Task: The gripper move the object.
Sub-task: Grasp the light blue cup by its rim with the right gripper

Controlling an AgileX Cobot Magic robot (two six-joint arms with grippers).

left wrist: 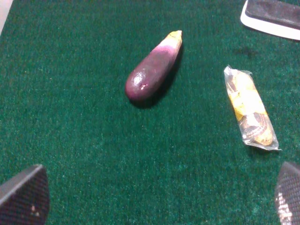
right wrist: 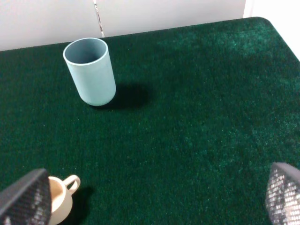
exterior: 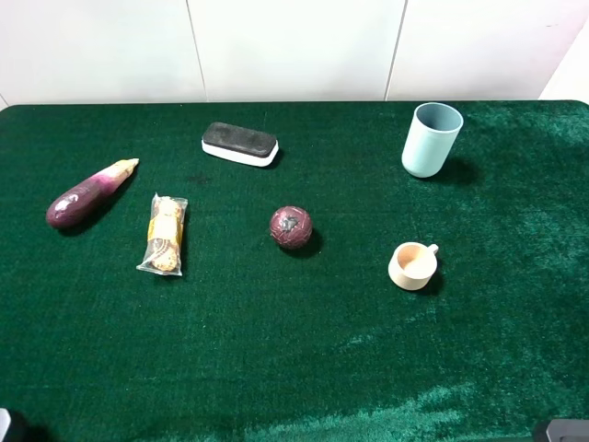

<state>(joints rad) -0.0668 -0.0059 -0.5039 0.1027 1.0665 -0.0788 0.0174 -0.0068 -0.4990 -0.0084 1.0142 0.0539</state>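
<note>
Now, tumbler (exterior: 431, 140) upright on green cloth (exterior: 276, 350)

Noted on green cloth (exterior: 276, 359): eggplant (exterior: 88, 194) far left, snack packet (exterior: 166, 236) near it, eraser (exterior: 240, 144) toward back, maroon ball (exterior: 291, 227) centre, cream cup (exterior: 413, 265) upright, right of ball.

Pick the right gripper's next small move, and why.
Probably advance the right gripper toward the tall pale blue plastic tumbler: it stands upright and untouched, well ahead of the open jaws; keep clear of the small cream handled cup nearby.
</note>
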